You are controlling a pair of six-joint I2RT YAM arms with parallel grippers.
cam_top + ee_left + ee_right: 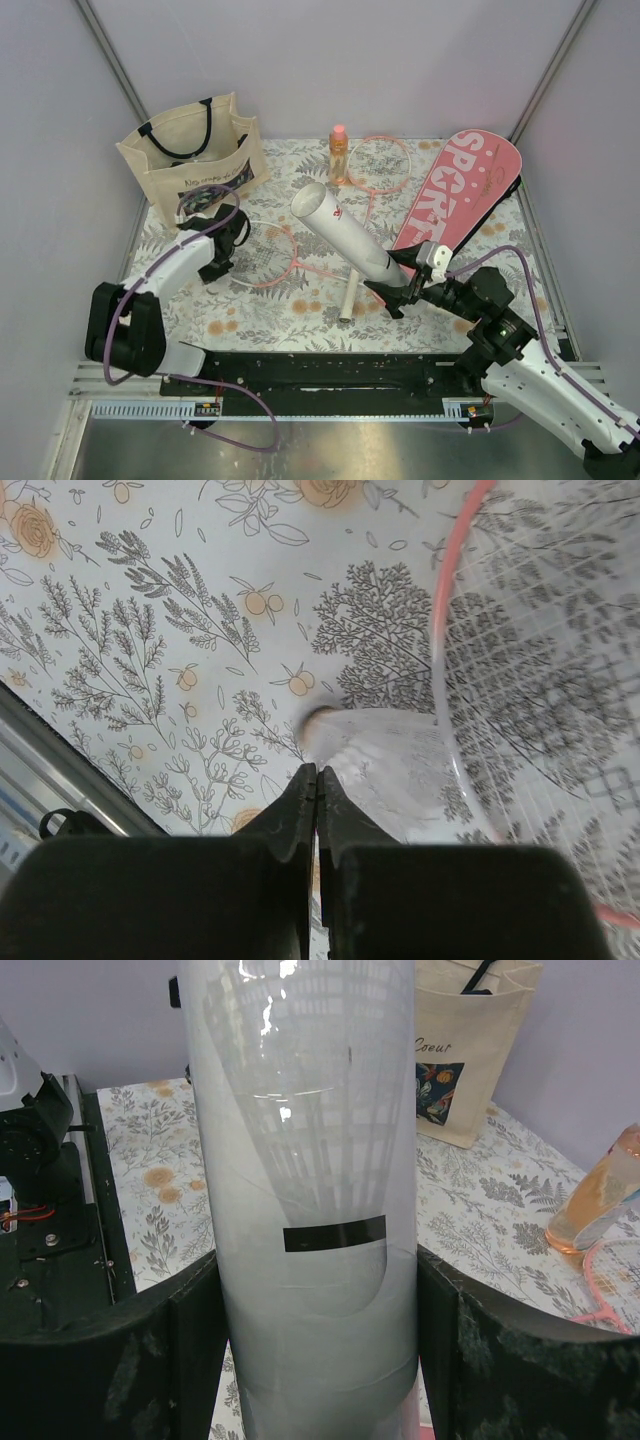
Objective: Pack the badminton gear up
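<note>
Badminton gear lies loose on the floral counter [300,320], none of it packed. White tube [345,232] is mid-counter and tilted, its lower end clamped between the fingers of the right claw [400,278]. The upper end angles toward the left arm, probably presented so something can be fed in. Left claw [317,780] has its fingers pressed together, tips at a translucent shuttlecock [370,755] just beside the rim of one pink racket [437,660]; can't tell whether a sliver of skirt is caught. Second racket [380,165] lies at the back beside the orange bottle [338,152]. SPORT cover [460,190] lies flat at right, ungripped, likely waiting for rackets. Tote bag [195,160] stands back-left, apart.
</note>
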